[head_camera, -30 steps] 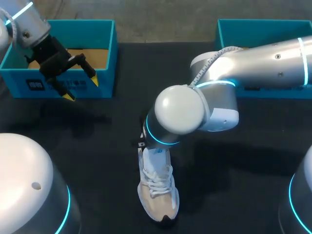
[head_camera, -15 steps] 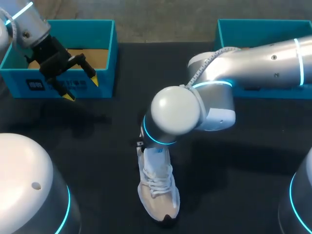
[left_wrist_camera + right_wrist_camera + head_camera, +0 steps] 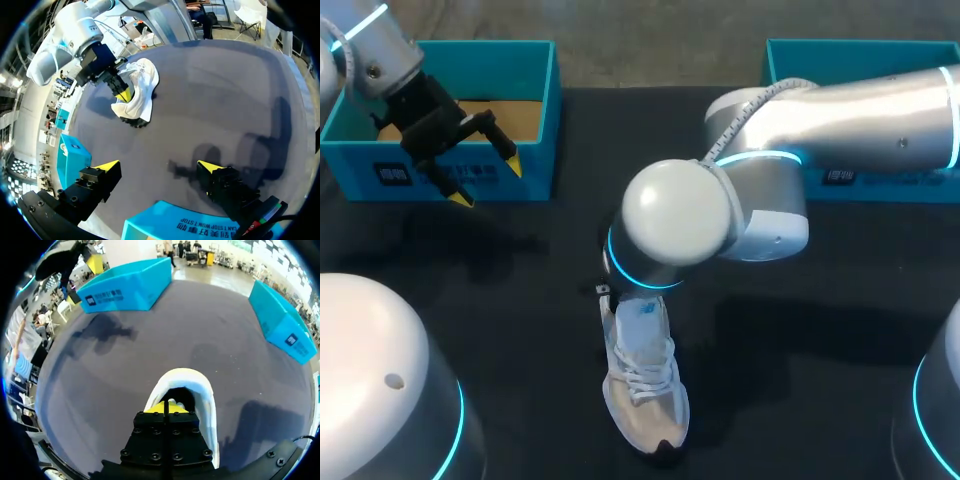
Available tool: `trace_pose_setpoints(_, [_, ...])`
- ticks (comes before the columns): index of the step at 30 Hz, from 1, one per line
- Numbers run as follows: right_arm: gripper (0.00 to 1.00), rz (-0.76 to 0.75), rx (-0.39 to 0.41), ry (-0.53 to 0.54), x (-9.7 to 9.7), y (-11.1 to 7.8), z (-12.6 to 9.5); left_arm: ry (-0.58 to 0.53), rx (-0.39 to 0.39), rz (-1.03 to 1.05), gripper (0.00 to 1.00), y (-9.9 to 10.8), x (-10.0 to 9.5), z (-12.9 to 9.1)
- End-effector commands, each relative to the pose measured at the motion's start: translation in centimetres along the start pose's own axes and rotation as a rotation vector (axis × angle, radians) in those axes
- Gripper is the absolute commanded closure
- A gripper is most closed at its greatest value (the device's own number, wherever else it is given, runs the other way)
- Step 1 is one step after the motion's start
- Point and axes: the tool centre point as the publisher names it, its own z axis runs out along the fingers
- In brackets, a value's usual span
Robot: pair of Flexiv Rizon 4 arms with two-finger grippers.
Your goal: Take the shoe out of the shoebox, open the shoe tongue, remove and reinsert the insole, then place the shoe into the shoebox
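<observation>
Teal shoebox point(image 3: 548, 120) beside spread left jaws; right jaws pressed together inside white shoe point(image 3: 642, 390).

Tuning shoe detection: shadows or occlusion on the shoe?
Head view: right arm hides the heel of the shoe. Left wrist view: shadows of the left claw on the table, shoe unshaded. Right wrist view: right claw partly covers the shoe's opening.

right tool point(image 3: 165, 408): hidden overhead by arm point(image 3: 760, 190) | shoe point(image 3: 642, 385) heel: apparently covered
</observation>
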Motion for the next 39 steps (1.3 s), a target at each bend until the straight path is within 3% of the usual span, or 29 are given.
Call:
trace_pose_setpoints(1, [1.00,-0.005,0.072,0.091,-0.1,0.2,3.3,0.002,-0.003,0.000,0.00,-0.1,0.0,0.0])
trace_pose_setpoints(8, [1.00,0.011,0.122,0.144,0.0,-0.6,5.3,0.002,-0.003,0.000,0.00,-0.1,0.0,0.0])
trace_pose_setpoints(16, [1.00,0.046,0.153,0.110,-0.1,-2.2,6.2,0.002,-0.003,0.000,0.00,-0.1,0.0,0.0])
trace_pose_setpoints(19, [1.00,0.052,0.139,0.091,-0.2,-2.4,5.5,0.002,-0.003,0.000,0.00,-0.1,0.0,0.0])
trace_pose_setpoints(25, [1.00,0.020,0.076,-0.019,-0.1,-1.4,1.3,0.002,-0.003,0.000,0.00,-0.1,0.0,0.0])
trace_pose_setpoints(29, [1.00,-0.004,0.072,-0.067,-0.1,-0.9,0.5,0.002,-0.003,0.000,0.00,-0.1,0.0,0.0])
trace_pose_setpoints(39, [1.00,-0.004,0.119,-0.061,-0.5,-0.9,3.8,0.002,-0.003,0.000,0.00,-0.1,0.0,0.0])
